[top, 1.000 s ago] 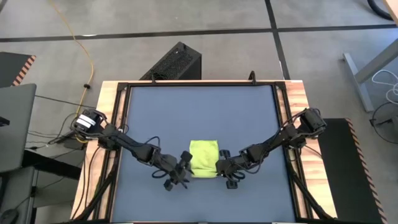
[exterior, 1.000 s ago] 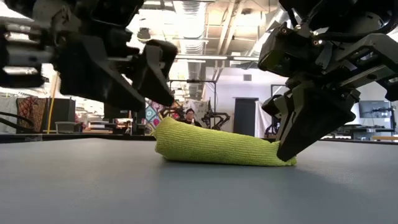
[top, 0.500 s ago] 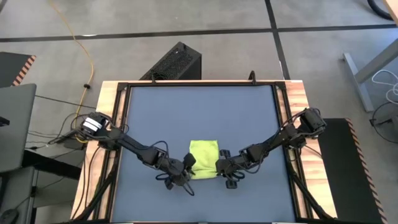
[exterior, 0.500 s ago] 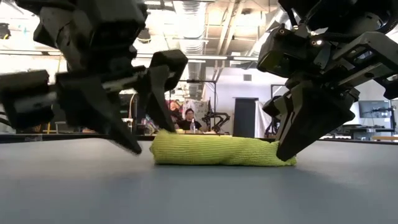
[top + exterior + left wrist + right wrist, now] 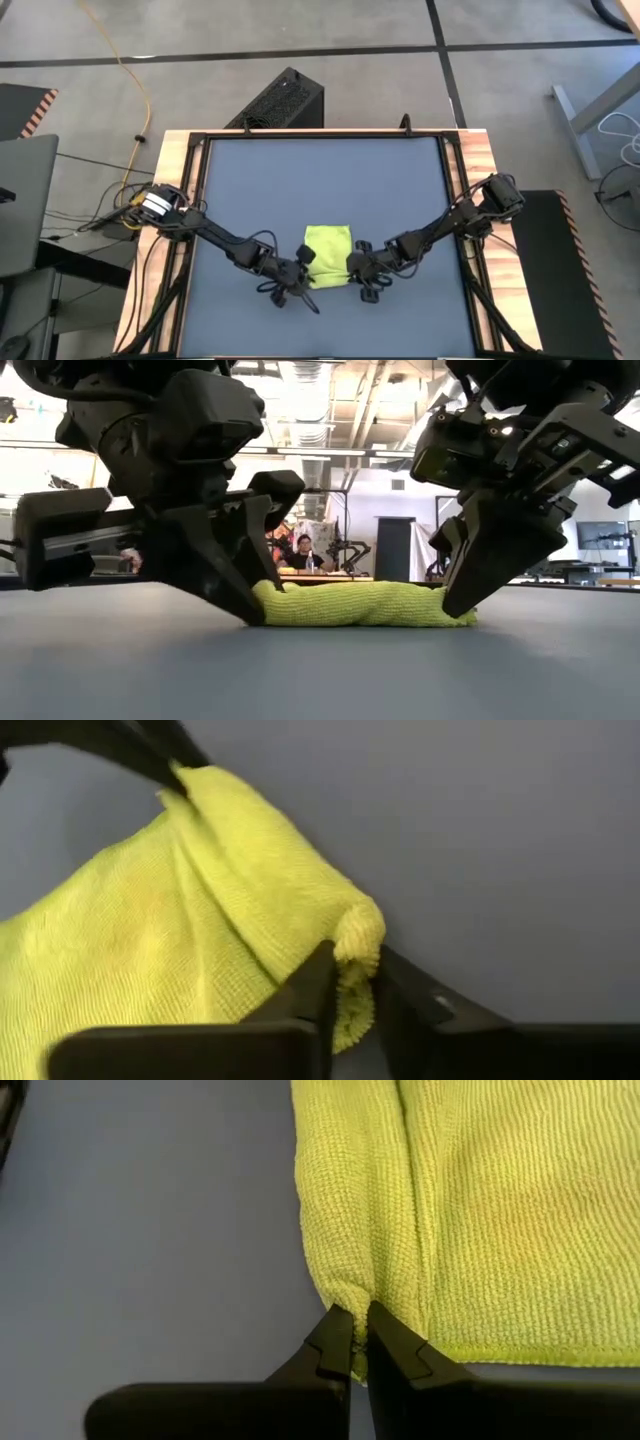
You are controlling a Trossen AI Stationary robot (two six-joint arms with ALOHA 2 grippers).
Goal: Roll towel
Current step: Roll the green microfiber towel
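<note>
The lime towel (image 5: 328, 254) lies on the dark blue-grey table (image 5: 320, 180), near its front middle. Its near edge is turned over into a low roll (image 5: 360, 603). My left gripper (image 5: 305, 267) is down at the roll's left end and shut on it, seen close in the left wrist view (image 5: 352, 970). My right gripper (image 5: 351, 267) is shut on the roll's right end, also seen in its own wrist view (image 5: 355, 1332). In the low view the left gripper (image 5: 255, 600) and the right gripper (image 5: 460, 600) flank the towel. My left gripper pinches the left end of the towel's rolled near edge (image 5: 357, 935) between its two fingers, a fold of more than one layer. The fingers slant down from the table's left. The towel lies on the table. My right gripper pinches the right end of the rolled near edge (image 5: 352, 1298) between its two fingers, on a fold of the cloth. The fingers slant down from the table's right. This end rests on the table too.
A wooden frame with black rails (image 5: 185, 200) borders the table. A black box (image 5: 280, 100) stands on the floor beyond the far edge. In the low view a person (image 5: 303, 550) shows far back in the room. Bare table lies beyond the towel.
My left gripper has come down almost straight onto the towel's left end and shut on it. That end, raised a second ago, now lies low and level with the rest of the roll. My right gripper has kept its hold.
</note>
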